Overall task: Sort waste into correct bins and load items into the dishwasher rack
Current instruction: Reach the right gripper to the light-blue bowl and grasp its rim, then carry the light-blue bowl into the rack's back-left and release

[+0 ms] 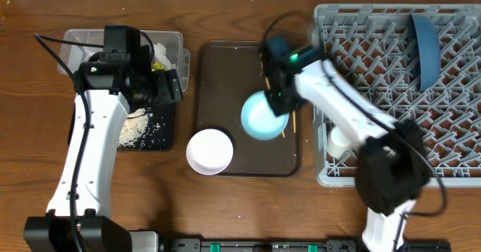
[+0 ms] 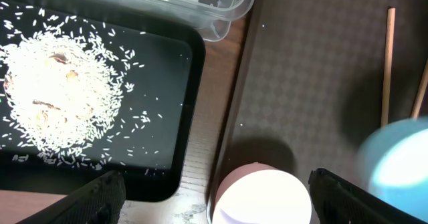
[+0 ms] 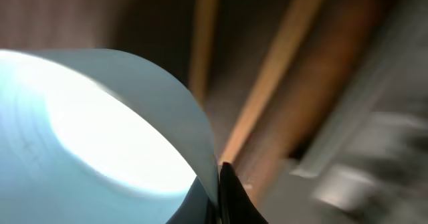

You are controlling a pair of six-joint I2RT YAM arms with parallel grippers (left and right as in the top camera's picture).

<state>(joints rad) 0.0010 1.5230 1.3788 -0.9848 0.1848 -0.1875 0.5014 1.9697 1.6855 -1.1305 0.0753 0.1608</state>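
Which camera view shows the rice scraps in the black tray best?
The left wrist view: the rice scraps lie as a full heap in the black tray, unobstructed. Overhead shows them small, partly behind the left arm. The right wrist view does not show them.

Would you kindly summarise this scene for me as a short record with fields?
left gripper: open, near clear tub and black tray
right gripper: shut on light blue bowl rim, over brown tray
black tray: rice scraps
clear tub: wrapper, tissue
rack: dark blue plate upright, white cup
chopsticks: on brown tray
white bowl: brown tray's corner
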